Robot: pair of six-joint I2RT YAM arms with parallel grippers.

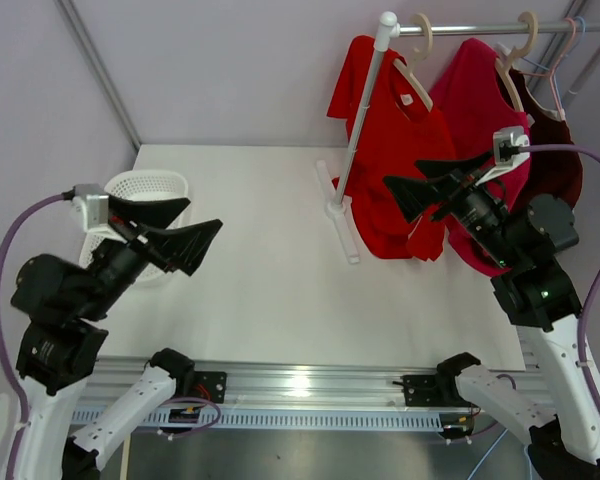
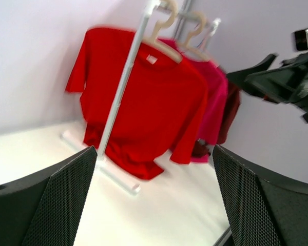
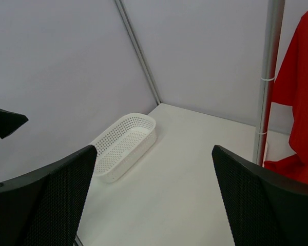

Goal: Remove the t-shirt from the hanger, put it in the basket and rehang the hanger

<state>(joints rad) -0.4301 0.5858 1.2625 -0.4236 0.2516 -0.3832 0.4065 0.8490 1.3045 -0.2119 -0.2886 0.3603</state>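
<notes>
A bright red t-shirt (image 1: 390, 150) hangs on a pale hanger (image 1: 412, 75) at the left end of the white rack rail (image 1: 460, 27). A pink t-shirt (image 1: 475, 110) and a dark maroon one (image 1: 558, 150) hang to its right. The left wrist view shows the red t-shirt (image 2: 154, 102) on its hanger (image 2: 164, 43), well ahead of the open, empty left gripper (image 2: 154, 205). My left gripper (image 1: 202, 217) hovers over the table's left side. My right gripper (image 1: 405, 188) is raised in front of the red and pink shirts, open and empty (image 3: 154, 205), pointing left, away from them.
A white perforated basket (image 1: 145, 190) sits at the table's left edge, partly under the left arm, and also shows in the right wrist view (image 3: 124, 143). The rack's upright pole (image 1: 360, 120) and foot (image 1: 337, 210) stand on the table's back right.
</notes>
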